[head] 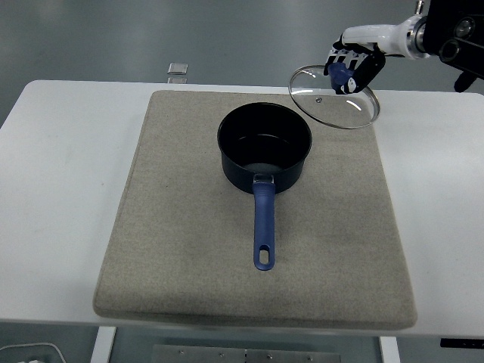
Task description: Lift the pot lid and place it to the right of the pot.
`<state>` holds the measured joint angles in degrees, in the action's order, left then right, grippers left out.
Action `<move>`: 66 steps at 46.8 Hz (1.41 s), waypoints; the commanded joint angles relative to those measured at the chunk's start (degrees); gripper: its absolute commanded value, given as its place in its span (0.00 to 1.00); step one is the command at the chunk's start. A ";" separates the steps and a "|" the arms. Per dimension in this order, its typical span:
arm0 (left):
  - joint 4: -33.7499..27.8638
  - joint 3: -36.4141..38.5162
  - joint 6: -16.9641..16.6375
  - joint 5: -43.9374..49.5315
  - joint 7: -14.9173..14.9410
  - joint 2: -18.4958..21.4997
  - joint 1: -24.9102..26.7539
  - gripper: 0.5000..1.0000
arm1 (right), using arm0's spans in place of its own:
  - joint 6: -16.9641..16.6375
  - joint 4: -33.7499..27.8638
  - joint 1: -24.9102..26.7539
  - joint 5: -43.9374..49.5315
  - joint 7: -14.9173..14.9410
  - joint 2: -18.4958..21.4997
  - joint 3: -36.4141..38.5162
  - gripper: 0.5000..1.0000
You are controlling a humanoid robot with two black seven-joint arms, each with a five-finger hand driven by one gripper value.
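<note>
A dark blue pot point(265, 149) with a long blue handle pointing toward me stands uncovered on the grey mat point(174, 249). Its glass lid point(333, 102), metal-rimmed with a blue knob, hangs tilted in the air up and to the right of the pot, over the mat's far right corner. My right hand point(350, 69) is shut on the lid's knob, reaching in from the top right edge. My left arm does not show.
The grey mat covers most of the white table point(45, 166). A small clear square object point(178, 68) lies at the table's far edge, left of the pot. Bare mat lies right of the pot.
</note>
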<state>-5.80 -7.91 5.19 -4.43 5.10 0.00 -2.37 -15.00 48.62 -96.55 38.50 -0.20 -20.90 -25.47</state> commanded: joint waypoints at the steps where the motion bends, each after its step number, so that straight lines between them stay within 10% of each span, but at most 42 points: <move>1: 0.00 0.00 0.00 0.03 0.00 0.00 0.00 1.00 | 0.41 -0.36 1.10 0.08 0.02 -0.02 -0.01 0.00; 51: 0.00 0.00 0.00 -0.05 0.00 0.00 0.00 1.00 | 7.62 -7.66 13.41 0.08 0.90 3.76 0.07 0.00; 66: 0.00 0.00 0.00 -0.05 0.00 0.00 0.00 1.00 | 7.44 -7.48 13.23 -0.01 1.25 4.11 0.42 0.59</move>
<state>-5.80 -7.91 5.19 -4.45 5.10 0.00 -2.37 -7.47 41.10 -83.15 38.50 0.95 -16.80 -25.31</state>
